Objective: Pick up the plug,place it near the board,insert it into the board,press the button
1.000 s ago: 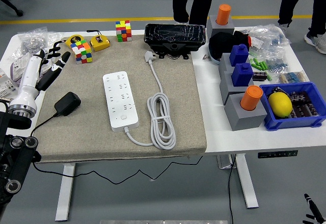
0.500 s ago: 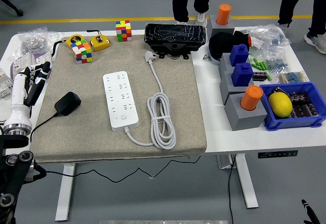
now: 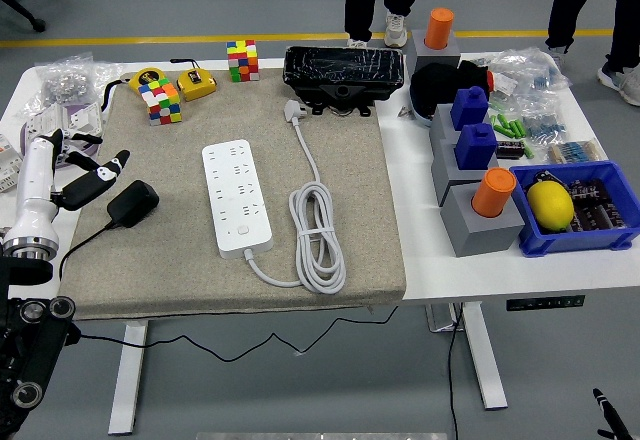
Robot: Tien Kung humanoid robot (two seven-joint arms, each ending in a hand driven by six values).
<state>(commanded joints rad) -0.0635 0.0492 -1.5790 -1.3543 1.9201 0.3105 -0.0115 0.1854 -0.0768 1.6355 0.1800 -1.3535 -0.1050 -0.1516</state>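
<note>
Black-fingered left hand [image 3: 88,182], fingers loose and empty, hovers just left of the black plug [image 3: 133,203], which lies unplugged on the grey mat [image 3: 370,240]. White board [image 3: 237,195] sits mid-mat, sockets vacant. I log nothing done: pickup, placing, insertion, button press all remain, I judge.

Bare mat [image 3: 150,260] between plug [image 3: 133,203] and power strip [image 3: 237,196]; coiled white cord [image 3: 317,235] crowding the strip's right side
</note>
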